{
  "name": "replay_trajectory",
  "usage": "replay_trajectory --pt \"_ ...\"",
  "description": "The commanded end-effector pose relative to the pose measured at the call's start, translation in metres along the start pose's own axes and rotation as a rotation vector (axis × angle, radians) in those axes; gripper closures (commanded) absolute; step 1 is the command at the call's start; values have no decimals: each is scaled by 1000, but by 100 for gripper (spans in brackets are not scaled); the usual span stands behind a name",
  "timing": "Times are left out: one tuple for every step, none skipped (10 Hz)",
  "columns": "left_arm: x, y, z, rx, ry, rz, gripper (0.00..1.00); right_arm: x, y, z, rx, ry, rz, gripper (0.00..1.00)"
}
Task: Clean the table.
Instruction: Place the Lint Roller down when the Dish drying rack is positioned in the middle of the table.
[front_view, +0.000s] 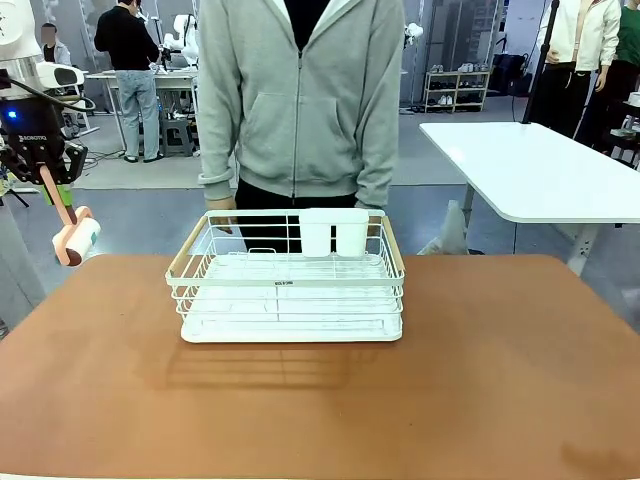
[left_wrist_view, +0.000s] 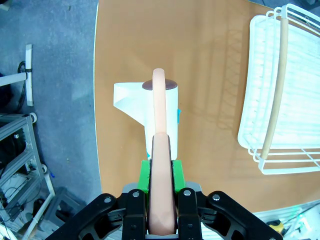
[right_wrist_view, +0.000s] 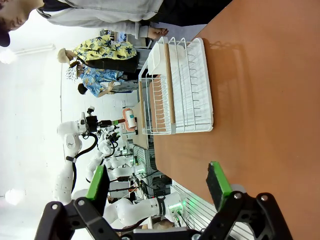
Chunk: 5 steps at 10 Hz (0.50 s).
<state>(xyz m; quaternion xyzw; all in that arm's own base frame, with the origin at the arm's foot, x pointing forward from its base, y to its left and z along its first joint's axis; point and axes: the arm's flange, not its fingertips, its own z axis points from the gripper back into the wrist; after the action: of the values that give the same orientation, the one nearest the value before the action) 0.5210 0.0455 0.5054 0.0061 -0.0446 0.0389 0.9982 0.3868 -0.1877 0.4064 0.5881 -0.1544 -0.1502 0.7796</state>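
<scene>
The reddish-brown table (front_view: 500, 380) carries a white wire dish rack (front_view: 290, 290) at its middle. My left gripper (front_view: 45, 170) hangs above the table's far left corner, shut on the pink handle of a lint roller (front_view: 78, 240). The left wrist view looks straight down the handle, held between the green pads (left_wrist_view: 144, 176), to the white roll (left_wrist_view: 167, 112), which has a loose sheet peeling off it over the table's (left_wrist_view: 210, 60) edge. My right gripper (right_wrist_view: 157, 182) is open and holds nothing, off the table's (right_wrist_view: 270, 100) right side.
A person in a grey hoodie stands at the far side with a hand (front_view: 222, 215) at the rack's back rim. A white cutlery holder (front_view: 333, 232) sits in the rack. A white-topped table (front_view: 530, 170) stands at the back right.
</scene>
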Motion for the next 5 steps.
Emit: replay_trajectory --pt "0 0 0 0 0 0 79 0 3 1 9 -1 7 0" --pt "-1 -5 1 13 34 151 79 0 3 1 9 -1 7 0" --pt "-9 -10 6 37 63 274 79 0 3 1 9 -1 7 0" --pt "-19 -19 11 42 63 446 79 0 3 1 9 -1 7 0" --pt "-26 -31 12 98 -4 715 79 0 3 1 9 -1 7 0"
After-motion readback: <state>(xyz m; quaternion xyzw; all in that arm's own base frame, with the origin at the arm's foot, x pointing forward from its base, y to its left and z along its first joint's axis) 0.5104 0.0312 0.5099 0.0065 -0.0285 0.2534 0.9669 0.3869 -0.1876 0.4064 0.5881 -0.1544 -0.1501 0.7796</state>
